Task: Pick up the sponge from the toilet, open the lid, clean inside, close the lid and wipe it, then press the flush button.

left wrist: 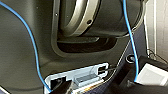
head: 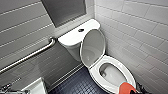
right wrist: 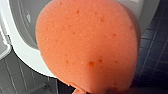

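While the toilet (head: 75, 38) stands in the corner with its lid (head: 93, 46) raised and tilted back toward the tank, you will find the sponge (head: 126, 88) at the front edge of the bowl, clamped in the right gripper (head: 138, 89). The fingers sit behind the orange face, so you see them gripping the sponge rather than spread. Whether the left gripper (left wrist: 97, 87) is wide or narrow cannot be told.

Compare the views as follows. The head view gives you the whole fixture, the tiled walls and the dark tiled floor (head: 77, 85). The right wrist view gives you the pitted orange surface of the sponge close up, in front of the white bowl rim and the floor tiles. The left wrist view gives you the robot's own dark body and blue cables (left wrist: 32, 50), with none of the fixture.

Count, from largest to smallest: one toilet, one lid, one metal grab bar (head: 30, 56) on the wall beside the tank, two blue cables, one sponge, and one flush button (head: 80, 30) in the middle of the tank top, well apart from the sponge
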`<state>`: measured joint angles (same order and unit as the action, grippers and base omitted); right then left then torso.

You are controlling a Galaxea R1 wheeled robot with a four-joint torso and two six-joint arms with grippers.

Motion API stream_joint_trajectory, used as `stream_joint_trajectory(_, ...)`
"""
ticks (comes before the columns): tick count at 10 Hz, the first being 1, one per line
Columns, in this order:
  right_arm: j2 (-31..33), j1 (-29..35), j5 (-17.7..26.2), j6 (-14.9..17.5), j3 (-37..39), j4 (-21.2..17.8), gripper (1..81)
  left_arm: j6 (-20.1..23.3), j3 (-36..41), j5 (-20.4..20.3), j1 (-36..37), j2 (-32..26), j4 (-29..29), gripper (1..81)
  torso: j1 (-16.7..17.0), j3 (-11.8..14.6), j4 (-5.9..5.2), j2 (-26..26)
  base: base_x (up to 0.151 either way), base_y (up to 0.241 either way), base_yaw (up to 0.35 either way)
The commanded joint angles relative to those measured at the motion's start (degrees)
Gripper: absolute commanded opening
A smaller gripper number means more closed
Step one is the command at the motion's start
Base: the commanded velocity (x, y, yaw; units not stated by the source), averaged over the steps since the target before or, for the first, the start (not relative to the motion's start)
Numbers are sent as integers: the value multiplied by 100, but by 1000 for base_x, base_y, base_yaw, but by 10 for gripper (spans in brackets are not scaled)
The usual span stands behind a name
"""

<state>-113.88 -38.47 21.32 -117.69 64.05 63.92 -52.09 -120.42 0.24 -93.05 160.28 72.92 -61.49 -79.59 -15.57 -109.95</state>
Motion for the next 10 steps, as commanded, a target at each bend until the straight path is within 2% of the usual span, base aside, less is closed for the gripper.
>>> stream_joint_trajectory(1,416,-50,258,-9,-316,226,10,32,228,-13,-158,-345,29,811,2,0,0,0,0,0,0)
stream_joint_trajectory(2,399,-288,241,88,-245,235,10,41,497,-198,-61,-599,20,811,2,0,0,0,0,0,0)
stream_joint_trajectory(4,311,-999,127,1108,-157,288,10,15,1521,-165,264,-1279,3,811,0,0,0,0,0,0,0)
stream_joint_trajectory(5,164,-1352,-20,1403,-70,340,10,6,1972,-139,458,-1583,-41,811,0,0,0,0,0,0,0)
stream_joint_trajectory(6,-23,-1676,-163,1556,133,446,10,-20,2391,-121,678,-1876,-68,811,0,0,0,0,0,0,0)
stream_joint_trajectory(7,-276,-1949,-199,1565,447,621,10,-194,2775,-130,914,-2208,-68,811,2,0,0,0,0,0,0)
stream_joint_trajectory(8,-469,-2213,-199,1564,615,744,10,-421,2883,-130,1213,-2419,-76,811,2,0,0,0,0,0,0)
stream_joint_trajectory(9,-646,-2442,-199,1556,713,858,10,-861,3048,-165,1565,-2683,-59,811,2,0,0,0,0,0,0)
stream_joint_trajectory(10,-699,-2565,-199,1548,704,964,10,-1047,3458,-148,1864,-2955,-67,811,0,0,0,0,0,0,0)
